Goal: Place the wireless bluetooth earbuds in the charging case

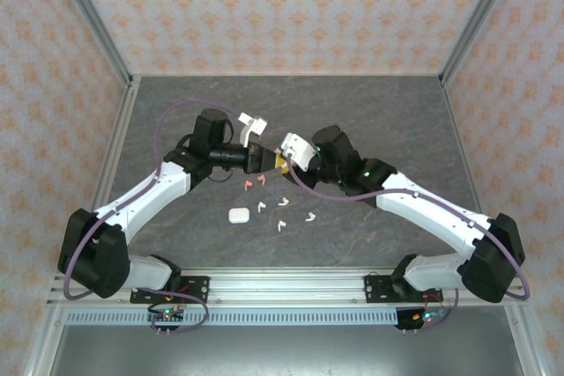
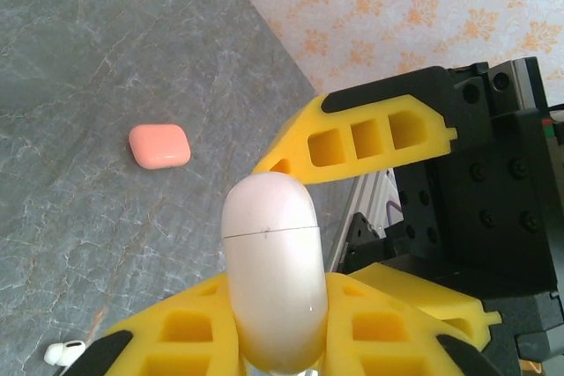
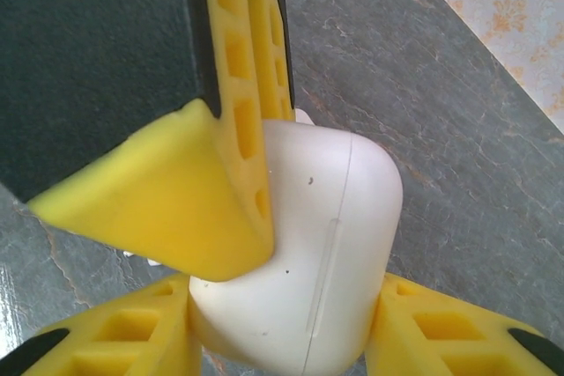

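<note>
Top external: grey marbled table [image 1: 370, 103], orange-patterned walls [image 1: 282, 6], scattered earbuds [image 1: 284, 202]

Left end effector [image 1: 267, 158] and right end effector [image 1: 282, 163] meet mid-surface around held white case [image 2: 273, 270]; centre passage blocked. Near strip cluttered: loose earbuds [image 1: 283, 202], second case [image 1: 238, 215]. Far surface [image 1: 370, 112] open up to walls [image 1: 53, 85]. Pink case [image 2: 159, 145] lies apart.

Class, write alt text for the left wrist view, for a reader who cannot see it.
A closed white charging case is gripped in the left end effector, with a yellow finger of the right end effector beside its top. Behind, a coral-pink case lies on the grey table.
</note>
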Robot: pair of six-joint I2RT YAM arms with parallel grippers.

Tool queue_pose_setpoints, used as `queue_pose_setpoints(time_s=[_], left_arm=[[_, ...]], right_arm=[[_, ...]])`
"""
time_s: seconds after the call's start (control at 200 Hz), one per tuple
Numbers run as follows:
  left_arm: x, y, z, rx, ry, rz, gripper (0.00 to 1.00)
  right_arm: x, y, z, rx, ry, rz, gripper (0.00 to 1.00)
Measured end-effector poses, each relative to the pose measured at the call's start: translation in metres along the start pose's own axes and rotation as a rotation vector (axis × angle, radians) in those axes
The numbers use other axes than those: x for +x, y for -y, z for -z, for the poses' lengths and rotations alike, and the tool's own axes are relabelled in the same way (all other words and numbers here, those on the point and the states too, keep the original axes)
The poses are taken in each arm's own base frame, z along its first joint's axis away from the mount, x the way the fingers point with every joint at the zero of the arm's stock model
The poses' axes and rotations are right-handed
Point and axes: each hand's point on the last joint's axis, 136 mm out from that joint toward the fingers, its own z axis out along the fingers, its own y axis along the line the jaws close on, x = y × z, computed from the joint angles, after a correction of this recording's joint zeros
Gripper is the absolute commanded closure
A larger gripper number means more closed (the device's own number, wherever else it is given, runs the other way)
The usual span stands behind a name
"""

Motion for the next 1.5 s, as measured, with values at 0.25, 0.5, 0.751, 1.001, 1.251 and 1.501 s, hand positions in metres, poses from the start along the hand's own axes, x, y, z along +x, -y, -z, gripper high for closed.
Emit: queue_pose_setpoints(time_s=[0.25,0.5,0.751,1.001,1.251,1.501], left_arm=[[0.000,0.002,0.000,-0.005,0.003,-0.026,0.92],[-0.005,0.005,0.015,-0.052,0.140,-0.133,0.99],[0.002,0.010,0.020,-0.058,0.262,-0.235,1.00],[-0.008,0.025,0.029,-0.044,0.333,-0.303,1.00],[-0.009,0.028,0.029,-0.041,0.339,-0.319,1.00],[-0.011,0.027,0.031,-0.057,0.349,-0.344,1.00]], right_arm=[[-0.003,0.001,0.006,-0.020,0.012,-0.079,0.07],[-0.016,0.029,0.056,-0.042,0.161,-0.293,0.01],[-0.022,0.019,0.056,-0.196,0.256,-0.515,0.04],[-0.024,0.021,0.039,-0.233,0.254,-0.602,0.12],[-0.021,0.025,0.026,-0.227,0.226,-0.634,0.17],[-0.026,0.031,0.025,-0.211,0.232,-0.633,0.18]])
